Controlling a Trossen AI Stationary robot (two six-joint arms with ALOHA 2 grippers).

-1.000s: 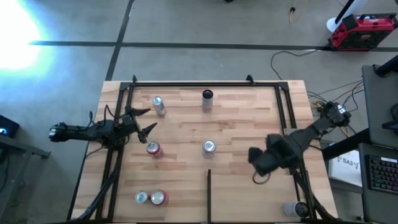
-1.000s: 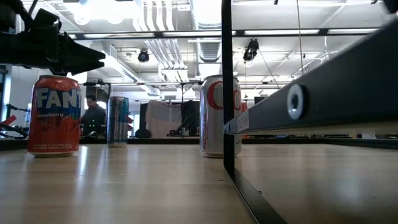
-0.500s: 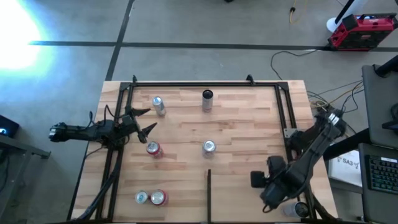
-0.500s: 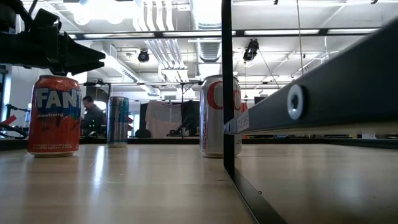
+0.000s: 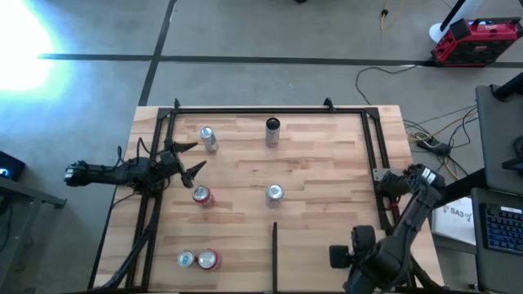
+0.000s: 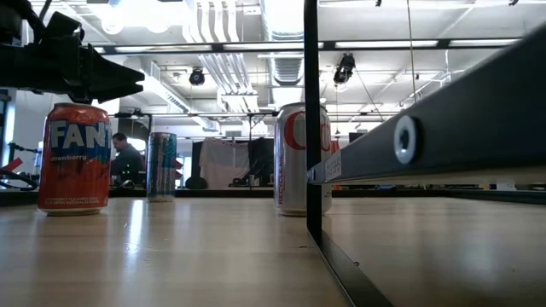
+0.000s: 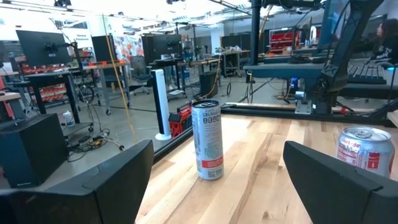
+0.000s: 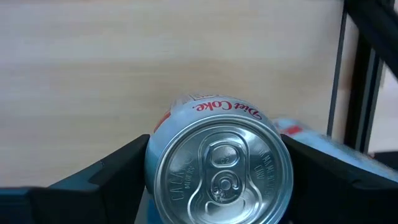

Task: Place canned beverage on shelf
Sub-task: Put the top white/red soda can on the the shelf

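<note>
My right gripper [image 8: 214,168] holds a Diet Coke can [image 8: 219,165] above the shelf's [image 5: 319,163] front right corner. I judge it rigid, slick, dentable; grip mid-wall. Left gripper [image 5: 186,160] waits, spread open.

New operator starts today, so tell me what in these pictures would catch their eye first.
The Diet Coke can fills the right wrist view, held upright between the right gripper's fingers at the shelf's near right corner. Farther left, six more cans stand scattered on the board, among them a red Fanta can. The left gripper hovers open at the left edge.
</note>
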